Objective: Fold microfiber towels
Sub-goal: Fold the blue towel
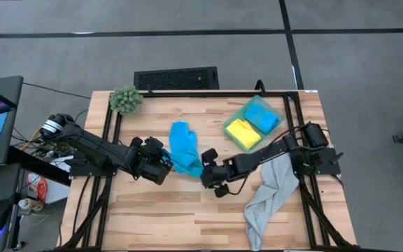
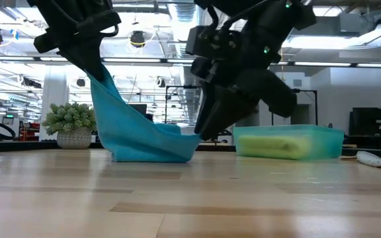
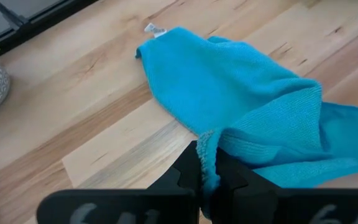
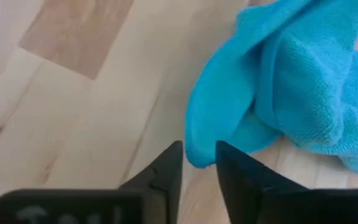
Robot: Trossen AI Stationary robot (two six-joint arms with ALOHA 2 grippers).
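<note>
The left gripper point(image 3: 207, 177), fingers pressed together, pinches one edge of a blue towel point(image 1: 183, 145) and holds that edge raised off the table point(image 1: 159, 210); in the low view the cloth point(image 2: 134, 135) hangs from this gripper point(image 2: 94, 66) in a slope down to the wood. The right gripper point(image 4: 199, 168) stands with its two fingers point(image 4: 166, 171) slightly parted, their tips just at the near rim of the same towel point(image 4: 291, 81), and the cloth's edge sits at the gap between them; whether they grip it cannot be told. In the high view both grippers meet at the table's middle, left point(image 1: 165, 162) and right point(image 1: 207, 175), with the blue towel between them and stretching away toward the far edge. Towels counted: four. One blue towel lies at the centre; a second blue towel point(image 1: 263, 117) and one yellow towel point(image 1: 243, 133) lie folded side by side in the single translucent green bin point(image 1: 231, 120) at the far right; one pale grey towel point(image 1: 271, 192) lies loose and unfolded at the right, partly under the right arm. One small green potted plant point(image 1: 126, 99) stands at the far left corner.
</note>
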